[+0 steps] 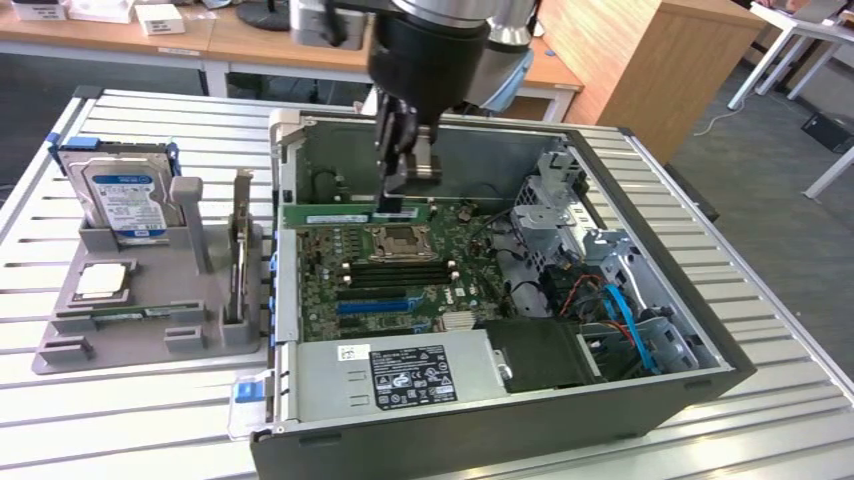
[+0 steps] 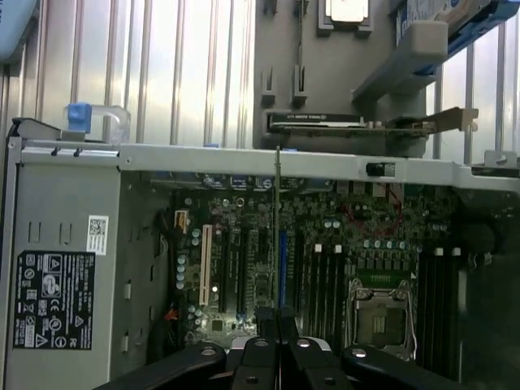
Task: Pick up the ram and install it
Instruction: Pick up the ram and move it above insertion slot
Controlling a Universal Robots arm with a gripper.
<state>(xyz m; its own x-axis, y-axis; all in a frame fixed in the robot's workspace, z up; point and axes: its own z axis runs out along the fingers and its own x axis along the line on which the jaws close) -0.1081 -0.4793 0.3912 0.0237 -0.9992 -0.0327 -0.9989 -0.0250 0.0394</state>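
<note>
Vertically, gripper [image 1: 399, 203] clamping ram [image 1: 331, 214], above motherboard [image 1: 461, 272]

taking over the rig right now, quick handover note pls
End effector: shut on the ram, gripping it nearer its end toward the exterior view's right.
Ram: held level above the open case, over the motherboard, on the near side of the CPU socket.
Black memory slots: look empty.
Done: ram picked up.
Left: the install; the ram is not seated in any slot.
</note>
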